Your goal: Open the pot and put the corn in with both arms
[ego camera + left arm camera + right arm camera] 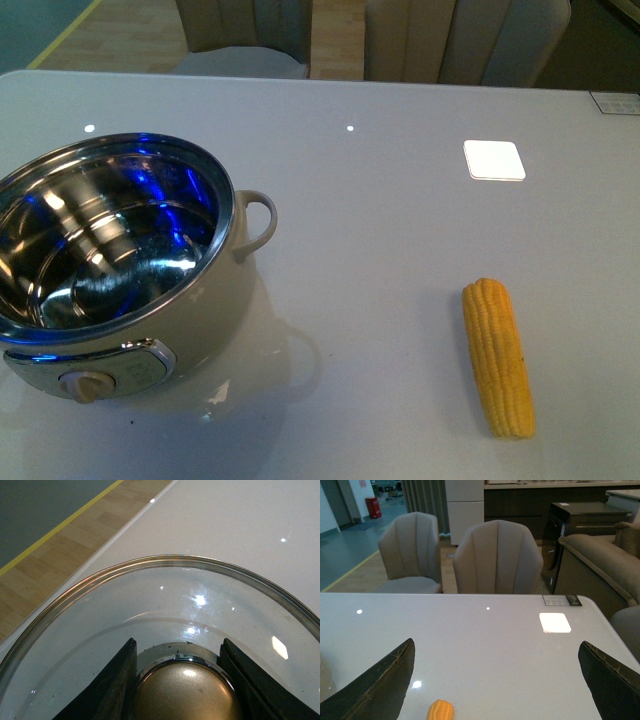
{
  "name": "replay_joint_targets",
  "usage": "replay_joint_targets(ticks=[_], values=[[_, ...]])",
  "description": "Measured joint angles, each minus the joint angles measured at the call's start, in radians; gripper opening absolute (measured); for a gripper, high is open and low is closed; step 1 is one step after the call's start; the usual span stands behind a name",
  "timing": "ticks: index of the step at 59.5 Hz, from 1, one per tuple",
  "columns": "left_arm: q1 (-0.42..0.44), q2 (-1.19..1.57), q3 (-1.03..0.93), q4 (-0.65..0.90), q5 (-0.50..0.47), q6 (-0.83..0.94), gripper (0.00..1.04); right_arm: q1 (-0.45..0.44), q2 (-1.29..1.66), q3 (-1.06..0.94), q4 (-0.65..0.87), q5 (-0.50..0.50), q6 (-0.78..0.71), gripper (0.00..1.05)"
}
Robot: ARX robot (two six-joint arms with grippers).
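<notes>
The cream-white pot (232,285) stands open at the front left of the table, its steel inside bare, loop handle toward the middle, beige dial (86,385) at the front. The yellow corn (498,355) lies on the table at the front right, apart from the pot. Neither arm shows in the front view. My left gripper (181,680) is shut on the gold knob (186,695) of the glass pot lid (150,605) and holds it over the table near its edge. My right gripper (497,680) is open and empty above the table, with the corn's tip (440,711) in its wrist view.
A white square (494,160) marks the table at the back right; it also shows in the right wrist view (555,622). Two beige chairs (497,557) stand behind the table. A sofa (600,565) is to the right. The table edge (107,550) and wooden floor lie beside the lid.
</notes>
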State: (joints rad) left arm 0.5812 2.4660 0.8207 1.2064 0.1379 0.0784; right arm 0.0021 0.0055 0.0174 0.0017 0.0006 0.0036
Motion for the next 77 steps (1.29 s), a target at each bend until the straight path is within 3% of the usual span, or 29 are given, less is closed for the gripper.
replay_joint_targets(ticks=[49,68,77], values=[[0.005,0.128,0.056,0.046,0.032,0.008,0.44,0.0,0.0,0.0,0.0,0.0,0.0,0.96],[0.003,0.075,0.045,0.034,0.039,0.003,0.96,0.0,0.0,0.0,0.0,0.0,0.0,0.96],[0.003,-0.018,0.024,0.005,0.034,-0.016,0.98,0.0,0.0,0.0,0.0,0.0,0.0,0.96]])
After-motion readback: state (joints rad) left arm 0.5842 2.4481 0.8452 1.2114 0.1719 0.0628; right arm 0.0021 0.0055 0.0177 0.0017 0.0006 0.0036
